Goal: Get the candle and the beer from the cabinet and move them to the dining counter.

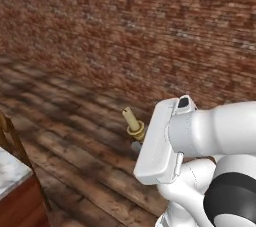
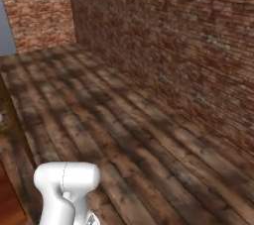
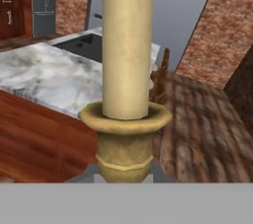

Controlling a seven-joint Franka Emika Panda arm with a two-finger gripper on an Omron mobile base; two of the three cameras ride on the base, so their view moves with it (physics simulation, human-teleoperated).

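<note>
- Brick wall (image 1: pixel 150 26) and plank floor (image 2: pixel 124 120) surround the robot, apparently mid-transit.
- The counter (image 3: pixel 44 72), marble-topped with a dark sink, lies left and near, seemingly the destination.
- The hand (image 1: pixel 136 143) is clenched on the candle (image 3: pixel 127 45), grasped low at its brass holder, probably for steady carrying.
</note>
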